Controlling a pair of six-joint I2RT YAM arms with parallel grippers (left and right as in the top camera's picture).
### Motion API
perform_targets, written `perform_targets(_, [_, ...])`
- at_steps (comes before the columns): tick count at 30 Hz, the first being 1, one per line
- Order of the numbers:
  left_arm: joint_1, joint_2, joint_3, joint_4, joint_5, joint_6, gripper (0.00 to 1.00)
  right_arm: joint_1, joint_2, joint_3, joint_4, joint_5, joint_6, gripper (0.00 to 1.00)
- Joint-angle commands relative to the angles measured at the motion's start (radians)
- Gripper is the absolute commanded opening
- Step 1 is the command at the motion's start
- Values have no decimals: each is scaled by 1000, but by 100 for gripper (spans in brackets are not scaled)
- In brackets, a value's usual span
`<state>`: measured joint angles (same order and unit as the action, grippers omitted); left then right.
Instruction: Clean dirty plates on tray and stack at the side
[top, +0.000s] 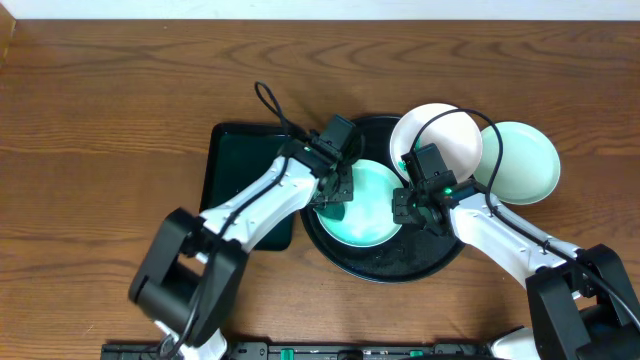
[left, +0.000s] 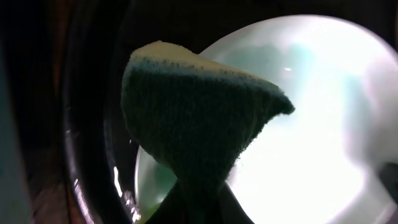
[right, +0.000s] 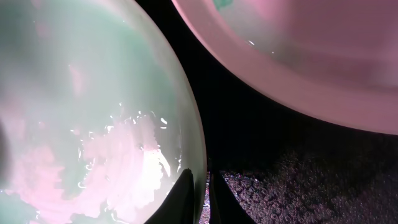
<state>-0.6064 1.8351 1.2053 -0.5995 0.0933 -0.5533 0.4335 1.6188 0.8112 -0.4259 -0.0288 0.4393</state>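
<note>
**Left wrist:** the sponge (left: 199, 118) masks much of the mint plate (left: 311, 143), which is washed out by glare. The left hand (left: 199, 208) is cut off at the lower edge.
**Right wrist:** the mint plate and white plate (right: 298, 56) are both cropped. The right hand (right: 199, 186) shows its tips only, possibly pinching the mint rim.
**Overhead:** the left arm hides part of the green tray (top: 225, 170).

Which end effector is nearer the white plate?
Right. The right end effector sits just beside the white plate, at the mint plate rim; the left end effector, holding a sponge, is across that plate.
</note>
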Motion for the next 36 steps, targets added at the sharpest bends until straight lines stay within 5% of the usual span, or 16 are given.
perform_targets(1, [-9,56,-11,3,-26,-6,7,13,5,-8,-1,1,-11,8])
perform_targets(17, [-8,112,-10,7,282,-3,8,13,5,-8,-1,2,-11,7])
perform_targets(36, [84,65,-8,31,122,29,8,13,5,-8,0,2,-11,8])
